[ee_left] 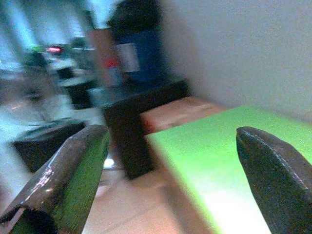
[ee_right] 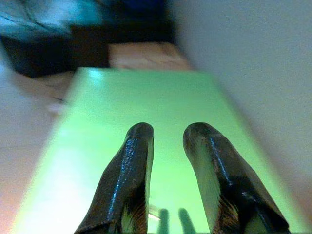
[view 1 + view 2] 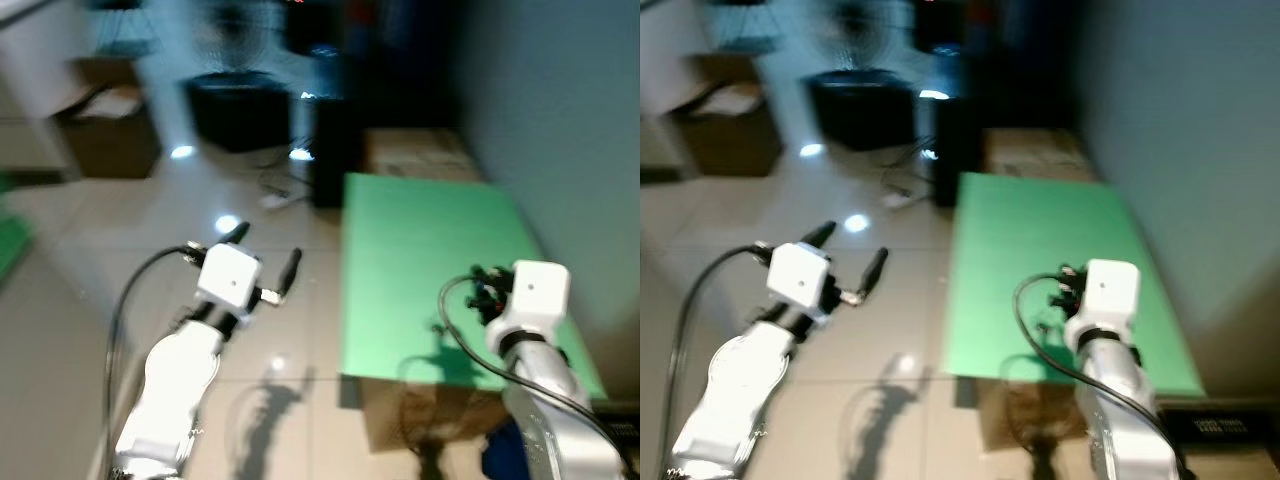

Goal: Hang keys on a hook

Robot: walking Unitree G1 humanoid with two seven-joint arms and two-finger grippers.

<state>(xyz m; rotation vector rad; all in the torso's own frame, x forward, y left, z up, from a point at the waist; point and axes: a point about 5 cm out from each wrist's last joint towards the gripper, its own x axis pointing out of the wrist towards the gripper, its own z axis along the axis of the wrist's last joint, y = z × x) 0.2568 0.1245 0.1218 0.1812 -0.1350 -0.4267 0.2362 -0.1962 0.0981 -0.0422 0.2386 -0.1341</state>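
Two end effectors, left [image 3: 266, 255] wide over floor [image 3: 90, 250], right [image 2: 168, 141] narrow, empty, above green board [image 3: 420, 270]

I count two claws of mine. My left gripper [image 3: 265, 250] has two black fingers spread wide apart, and ahead of it on the floor are three bright glints of light. My right gripper [image 2: 168, 141] has two fingers with a narrow gap between them, hanging over one green tabletop [image 3: 430, 260]. Beyond that claw lies one brown cardboard box [image 3: 415, 150]; one more cardboard box [image 3: 100, 125] sits far off past my left claw. One dark cabinet [image 3: 240, 110] stands between them. Everything is blurred.
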